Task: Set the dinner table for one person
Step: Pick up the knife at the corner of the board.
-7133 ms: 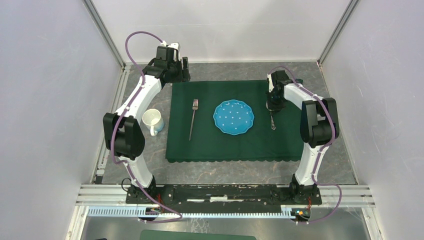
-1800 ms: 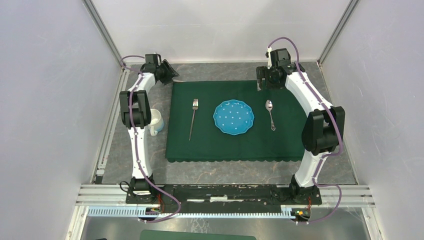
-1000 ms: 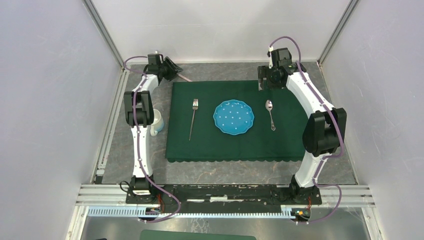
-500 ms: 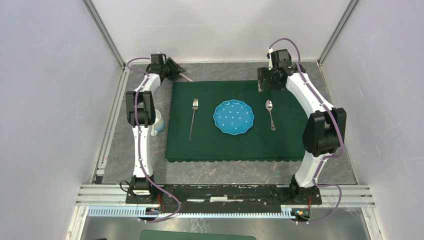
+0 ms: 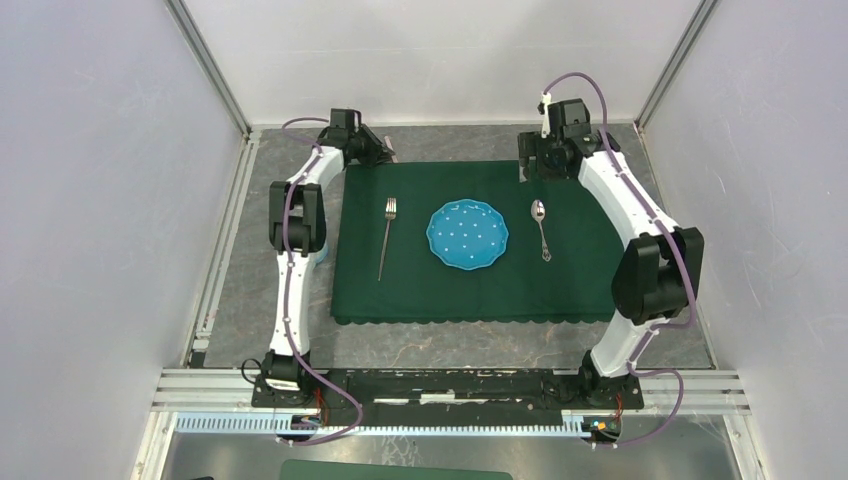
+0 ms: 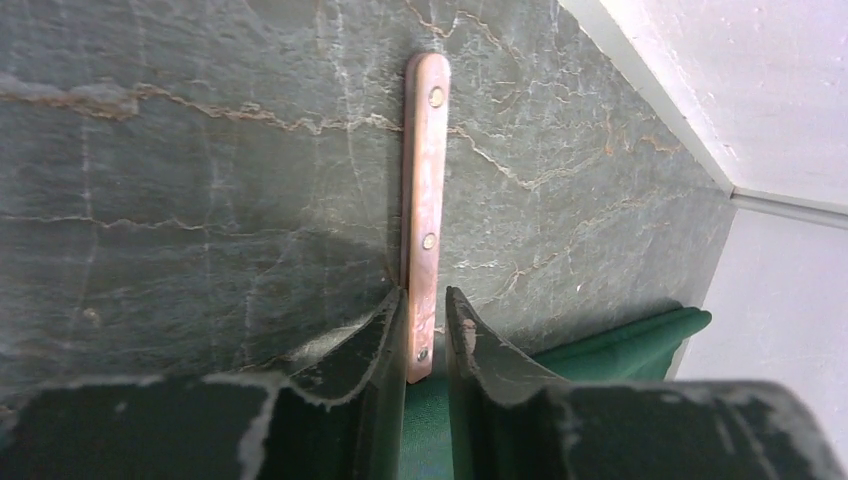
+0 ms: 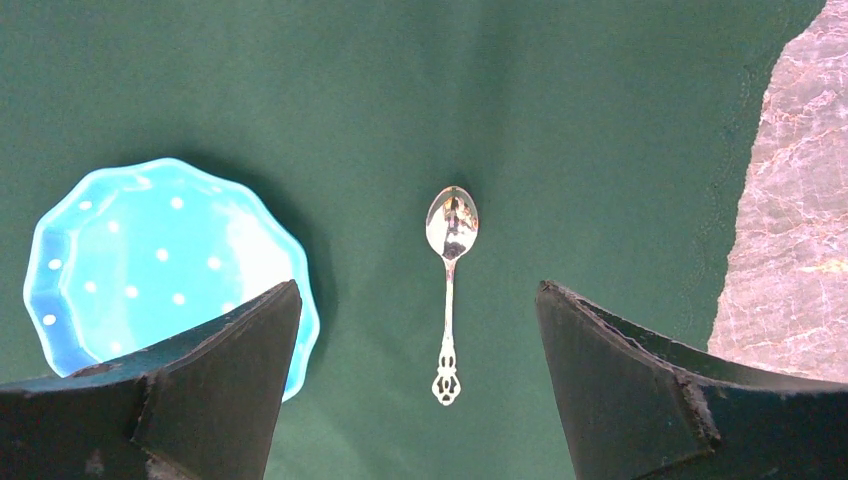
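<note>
**Left tool** [image 6: 424, 302]: jaws set narrow about the near end of a flat copper-coloured handle [image 6: 425, 150]. The handle stretches ahead of the fingertips over the dinner table [image 6: 180, 150]. Whether the pads press it cannot be told.

**Right tool** [image 7: 418, 290]: jaws spread wide, holding nothing, above the green cloth [image 7: 400, 100]. A spoon [image 7: 449, 270] lies below, between its fingers. A blue plate [image 7: 150, 260] sits partly behind one finger.
</note>
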Robot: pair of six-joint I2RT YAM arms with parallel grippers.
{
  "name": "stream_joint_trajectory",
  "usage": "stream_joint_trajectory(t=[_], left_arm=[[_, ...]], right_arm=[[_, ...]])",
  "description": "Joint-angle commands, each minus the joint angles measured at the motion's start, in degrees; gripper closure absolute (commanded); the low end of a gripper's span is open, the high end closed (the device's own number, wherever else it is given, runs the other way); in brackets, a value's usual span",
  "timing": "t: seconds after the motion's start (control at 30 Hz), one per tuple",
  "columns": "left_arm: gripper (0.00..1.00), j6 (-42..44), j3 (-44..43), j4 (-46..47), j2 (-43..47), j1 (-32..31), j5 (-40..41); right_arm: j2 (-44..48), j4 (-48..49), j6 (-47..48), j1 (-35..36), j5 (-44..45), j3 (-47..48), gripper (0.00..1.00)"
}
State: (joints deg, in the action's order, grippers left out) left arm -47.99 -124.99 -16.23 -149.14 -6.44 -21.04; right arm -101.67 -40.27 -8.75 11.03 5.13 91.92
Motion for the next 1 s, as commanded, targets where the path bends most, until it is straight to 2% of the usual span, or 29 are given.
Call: stream_joint_trajectory(t=[0.0,0.3,0.5,0.67,0.87,0.97], left_arm=[[0.76,0.10,-3.37,-2.79,-1.94,0.15,1.80],[0.79,0.62,-5.79,-3.99,-4.32,-1.56,2.50],[0.72,0.06,-7.74,-2.99,-4.74,-3.40,2.11],[0.71,0.83,-9.69,-4.21,-5.14,-4.45,2.51],[0.70,7.00,-12.78,-11.67,-4.89,-5.56,7.12],[0.66,9.39,-12.61,-12.89,-3.77,-6.22,8.99]], right_arm=[[3.73,3.02,-0.27,-0.40,-0.63,-2.35,0.06],[4.45,3.52,0.02,-0.58,-1.18,-4.63,0.06],[5.03,3.75,0.48,-0.79,-1.46,-6.17,0.06],[5.08,4.09,0.58,-0.97,-2.16,-6.66,0.06],[5.29,5.33,0.07,-0.98,-3.55,-8.06,0.05],[4.84,5.57,0.01,-0.97,-4.40,-8.07,0.05]])
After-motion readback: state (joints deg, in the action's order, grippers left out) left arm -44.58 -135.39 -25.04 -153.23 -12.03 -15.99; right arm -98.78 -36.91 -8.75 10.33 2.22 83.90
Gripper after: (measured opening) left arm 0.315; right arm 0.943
